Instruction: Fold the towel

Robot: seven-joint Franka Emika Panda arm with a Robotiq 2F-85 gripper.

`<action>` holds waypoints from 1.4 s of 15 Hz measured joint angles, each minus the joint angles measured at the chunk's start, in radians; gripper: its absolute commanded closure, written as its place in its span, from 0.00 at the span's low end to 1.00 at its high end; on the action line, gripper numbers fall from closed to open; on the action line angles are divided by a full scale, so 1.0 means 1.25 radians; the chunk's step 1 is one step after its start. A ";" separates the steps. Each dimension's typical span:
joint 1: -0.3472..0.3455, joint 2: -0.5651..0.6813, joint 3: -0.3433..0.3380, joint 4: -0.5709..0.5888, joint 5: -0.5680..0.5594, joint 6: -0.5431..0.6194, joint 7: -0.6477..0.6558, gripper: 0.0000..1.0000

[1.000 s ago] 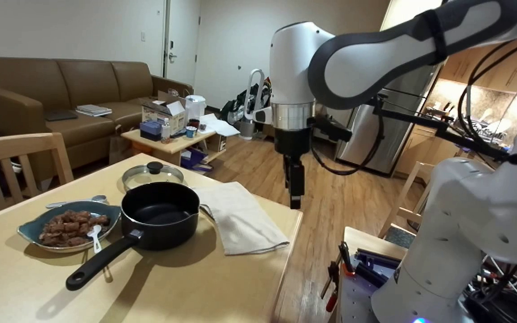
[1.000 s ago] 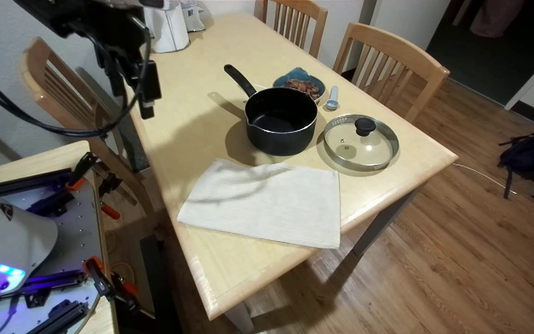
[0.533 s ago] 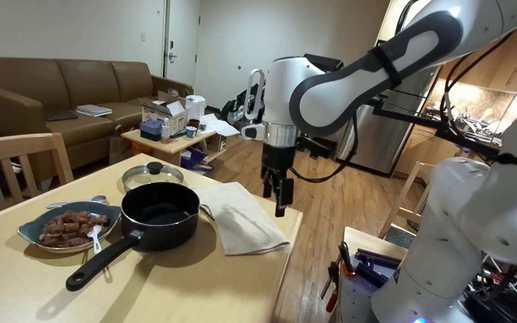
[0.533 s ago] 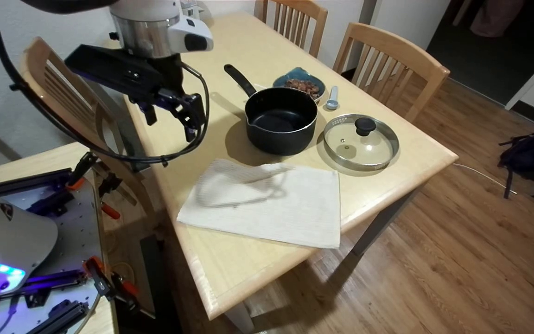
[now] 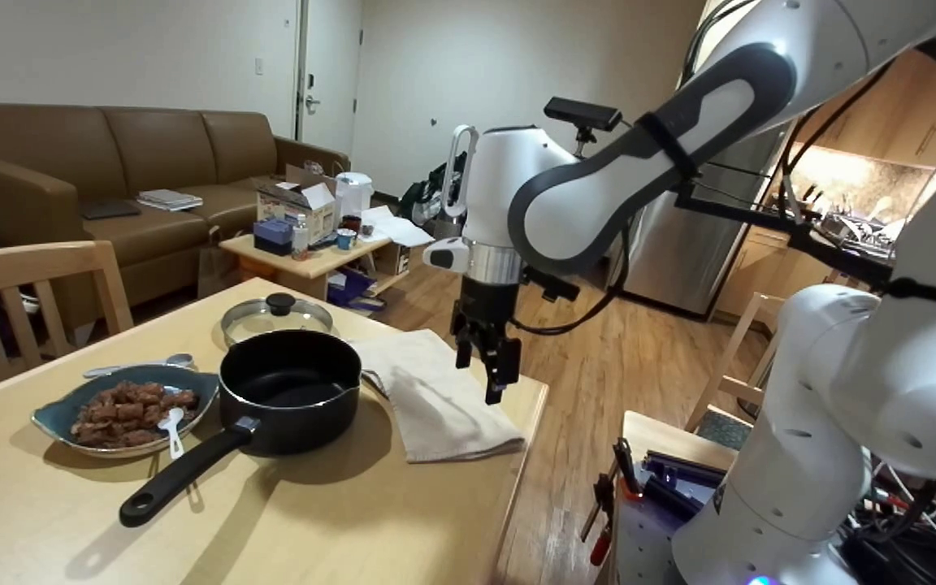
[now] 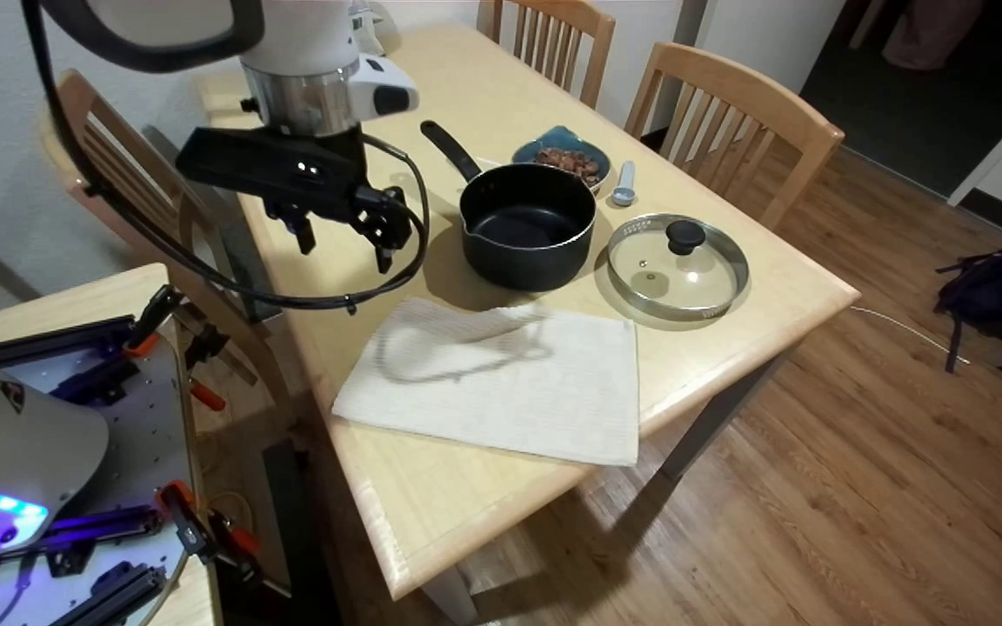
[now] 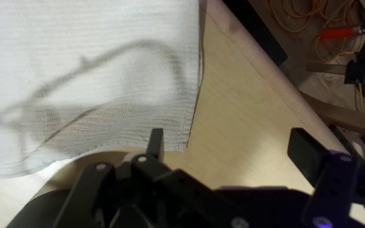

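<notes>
The table (image 6: 440,513) is spreading out below the gripper (image 7: 228,145). The towel (image 7: 112,76) is lying on it, lower than the gripper and mostly off to one side, apparently without contact. It is looking thin and woven, so I am expecting it to be light, soft and limp: hard to damage, not slippery when squeezed, but sliding easily over the table and sagging from any pinch. The pan (image 6: 527,230) is standing beside and below the gripper, close to the towel's ripple (image 7: 106,126), so a swing that way could be knocking it. The gripper is hanging wide, its fingers (image 7: 306,155) standing far apart and holding nothing. The nearest corner (image 7: 179,144) is showing below, just inside one finger; I am favouring a pinch there, pressing down first. The hem (image 7: 195,57) leading to it may be hiding a second layer, so a shallow bite could be missing one.
</notes>
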 measured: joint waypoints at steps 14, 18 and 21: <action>-0.084 0.267 0.018 0.034 -0.011 0.246 -0.071 0.00; -0.093 0.311 0.062 0.034 -0.011 0.269 -0.070 0.00; -0.075 0.324 0.075 0.033 -0.080 0.289 0.002 0.00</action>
